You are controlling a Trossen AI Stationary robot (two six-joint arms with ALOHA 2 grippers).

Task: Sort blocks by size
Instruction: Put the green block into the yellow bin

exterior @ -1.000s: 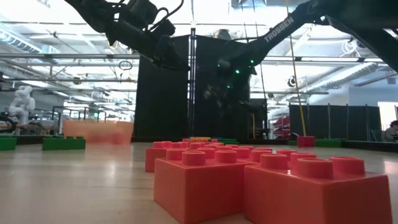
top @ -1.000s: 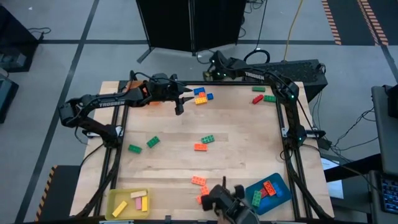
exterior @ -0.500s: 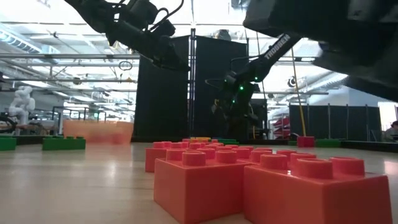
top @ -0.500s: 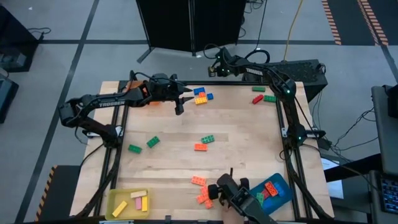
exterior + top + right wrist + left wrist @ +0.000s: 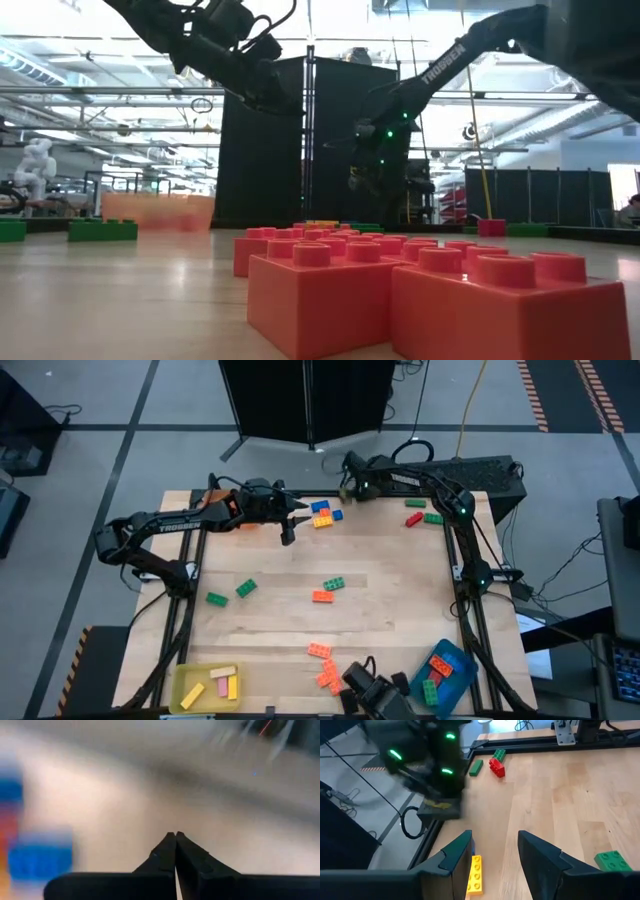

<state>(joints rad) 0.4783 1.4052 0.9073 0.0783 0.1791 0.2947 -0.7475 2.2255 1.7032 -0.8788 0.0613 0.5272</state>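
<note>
- The left pincer [image 5: 296, 520] hovers at about 11 o'clock on the bench [image 5: 400, 610], its jaws part open and empty, with a yellow brick [image 5: 474, 875] showing between its fingers [image 5: 457, 857] in its wrist view.
- That brick belongs to a tight blue, yellow and orange brick cluster [image 5: 323, 513] just beside the pincer. Coming down on it could pinch two bricks at once or knock the neighbours away.
- The right pincer [image 5: 175, 836] is shut on nothing, low at about 12 o'clock by the far edge of the bench. It sits near the left arm, so a reach for the same cluster could make the arms collide.
- Unsorted blocks lie scattered: green bricks [image 5: 231, 593] at 9 o'clock, a green and orange pair [image 5: 328, 590] at centre, red and green bricks [image 5: 423, 518] at 1 o'clock, orange bricks [image 5: 323, 663] at 6 o'clock.
- The yellow tray [image 5: 183, 688] at 7 o'clock and the blue tray [image 5: 455, 654] at 5 o'clock already hold bricks. The blue tray lies askew at the bench edge and a nudge could tip it off.
</note>
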